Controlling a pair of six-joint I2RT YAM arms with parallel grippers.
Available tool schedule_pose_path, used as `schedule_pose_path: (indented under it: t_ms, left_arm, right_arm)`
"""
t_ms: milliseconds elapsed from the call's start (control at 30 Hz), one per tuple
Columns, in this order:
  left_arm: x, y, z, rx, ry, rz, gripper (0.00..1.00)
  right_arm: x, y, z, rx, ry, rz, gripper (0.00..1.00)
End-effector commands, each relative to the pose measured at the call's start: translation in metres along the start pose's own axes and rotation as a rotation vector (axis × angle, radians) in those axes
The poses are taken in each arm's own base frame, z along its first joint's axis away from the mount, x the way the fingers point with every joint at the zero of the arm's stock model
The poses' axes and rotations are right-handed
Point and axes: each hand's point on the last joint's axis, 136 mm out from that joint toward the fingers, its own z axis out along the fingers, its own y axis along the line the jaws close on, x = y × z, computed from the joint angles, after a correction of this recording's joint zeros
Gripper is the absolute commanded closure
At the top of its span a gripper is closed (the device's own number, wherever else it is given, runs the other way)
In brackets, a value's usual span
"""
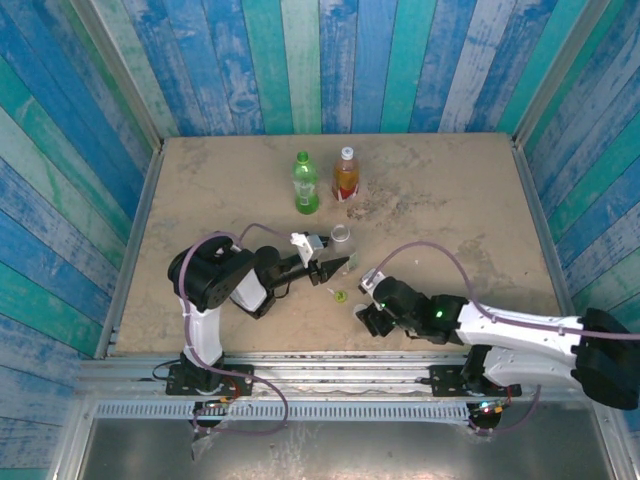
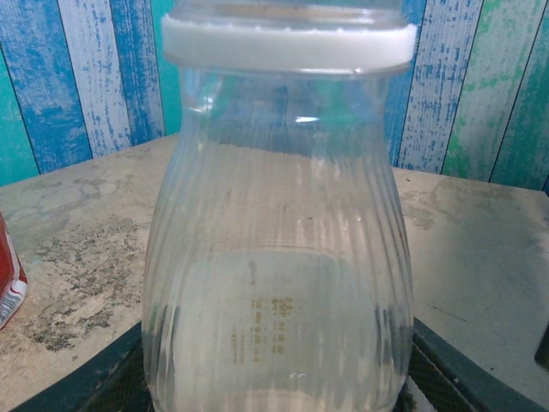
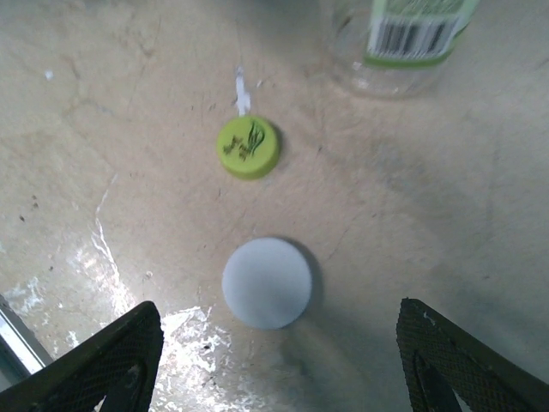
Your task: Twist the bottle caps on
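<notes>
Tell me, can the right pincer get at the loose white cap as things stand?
Probably yes: the white cap lies flat on bare table, right before the open right pincer, nothing between them; the yellow-green cap sits apart.

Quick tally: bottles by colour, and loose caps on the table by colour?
Green bottle: 1
Amber bottle: 1
Clear bottle: 1
Yellow-green loose cap: 1
White loose cap: 1
Total: 5
</notes>
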Motion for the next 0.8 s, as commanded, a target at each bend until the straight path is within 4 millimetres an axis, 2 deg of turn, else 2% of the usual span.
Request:
schedule_pose_path:
  t_ms: [0, 133, 367, 767]
  left_arm:
    - [0.005, 0.003, -0.002, -0.018, 0.021, -0.008, 0.38]
    - [0.008, 0.012, 0.006, -0.049, 0.055, -0.015, 0.37]
    - [0.013, 0.014, 0.010, -0.049, 0.086, -0.009, 0.37]
    - [0.017, 0.012, 0.009, -0.041, 0.097, -0.019, 0.36]
  right_arm:
    - [-0.003, 0.006, 0.010, 0.003, -0.048, 0.027, 0.26]
    - [0.007, 0.006, 0.020, 0.011, -0.030, 0.045, 0.26]
    - [0.020, 0.001, 0.029, 0.029, -0.014, 0.080, 0.30]
    - [0.022, 0.002, 0.038, 0.045, 0.012, 0.069, 0.41]
